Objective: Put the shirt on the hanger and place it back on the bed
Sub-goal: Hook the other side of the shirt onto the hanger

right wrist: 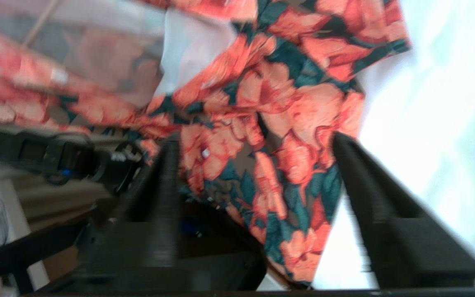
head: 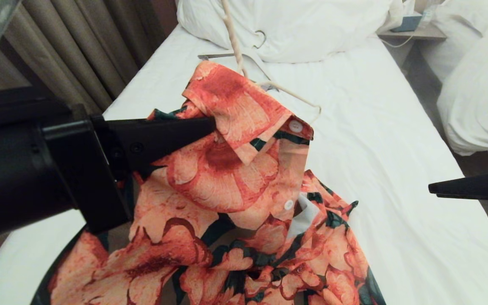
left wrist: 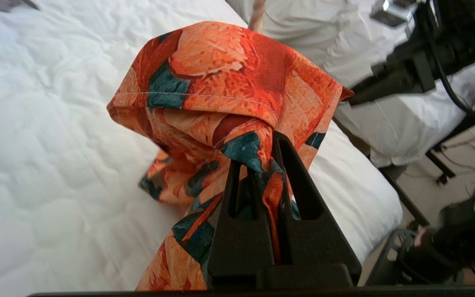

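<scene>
The bed (head: 396,140) stretched away in front of me under a smooth white sheet, with a big white pillow (head: 295,25) at its far end, brown curtains (head: 79,46) along its left side and a second bed (head: 477,93) heaped with white bedding off to the right. My left gripper (head: 210,126) reached in from the left, its jaws clamped together on a fold of the shirt (head: 227,178) just below the collar. In my left wrist view the coral and dark green cloth ran up between the two black fingers (left wrist: 237,194) and bunched in a knot just beyond their tips. From that grip the shirt hung lifted over the near part of the bed, its lower part spilling down toward me. The hanger (head: 299,98) poked out just beyond my left jaws, behind the collar; one thin cream wire rose toward the pillow and another slanted out to the right above the sheet. A second, thicker pale hanger (head: 257,55) lay farther off, close to the pillow. My right gripper (right wrist: 254,173) hovered to the right of the shirt with its jaws apart and holding nothing, the shirt's hanging edge showing beyond the gap between them.
</scene>
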`<state>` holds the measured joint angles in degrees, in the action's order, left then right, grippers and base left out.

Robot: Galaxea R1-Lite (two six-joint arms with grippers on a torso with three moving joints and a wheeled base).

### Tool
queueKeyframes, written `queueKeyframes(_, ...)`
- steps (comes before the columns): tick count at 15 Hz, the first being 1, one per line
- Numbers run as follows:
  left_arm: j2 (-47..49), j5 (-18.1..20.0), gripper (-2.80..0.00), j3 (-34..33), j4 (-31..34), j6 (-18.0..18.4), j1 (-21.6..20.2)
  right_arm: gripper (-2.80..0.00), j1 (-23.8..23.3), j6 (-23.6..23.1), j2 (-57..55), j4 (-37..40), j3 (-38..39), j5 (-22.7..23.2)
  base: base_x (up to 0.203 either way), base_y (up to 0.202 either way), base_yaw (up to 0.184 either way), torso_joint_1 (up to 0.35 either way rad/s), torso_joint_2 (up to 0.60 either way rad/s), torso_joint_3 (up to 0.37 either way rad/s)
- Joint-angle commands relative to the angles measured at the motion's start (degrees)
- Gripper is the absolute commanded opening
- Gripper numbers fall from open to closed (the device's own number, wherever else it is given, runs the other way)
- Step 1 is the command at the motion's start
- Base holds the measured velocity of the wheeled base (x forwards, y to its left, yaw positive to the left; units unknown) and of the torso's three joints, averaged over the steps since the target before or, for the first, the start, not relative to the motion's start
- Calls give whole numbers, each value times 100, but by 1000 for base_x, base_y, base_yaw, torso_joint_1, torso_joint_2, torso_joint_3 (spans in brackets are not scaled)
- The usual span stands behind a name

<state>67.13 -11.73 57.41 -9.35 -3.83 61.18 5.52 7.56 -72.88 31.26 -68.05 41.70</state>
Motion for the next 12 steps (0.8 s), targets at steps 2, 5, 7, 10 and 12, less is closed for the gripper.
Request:
queueKeyframes(2,-33,9,-280,30,-15,-4,-40,-280,193,9,-91,12,-16,-18,0,0,0,0,0,0)
queueKeyframes(5,75,28,-280,130,-6,-4,-40,-280,395,46,-478,-13,29,-337,0,0,0,0,0,0)
queueKeyframes(7,133,24,-280,104,-15,-4,-44,-280,685,368,-837,-274,37,-371,0,0,0,0,0,0)
queueKeyframes(10,148,22,-280,104,-15,-4,-44,0,1066,623,-1320,-1033,145,-404,0,0,0,0,0,0)
queueKeyframes(12,151,22,-280,104,-15,-4,-44,0,1288,638,-1608,-1319,158,-632,0,0,0,0,0,0)
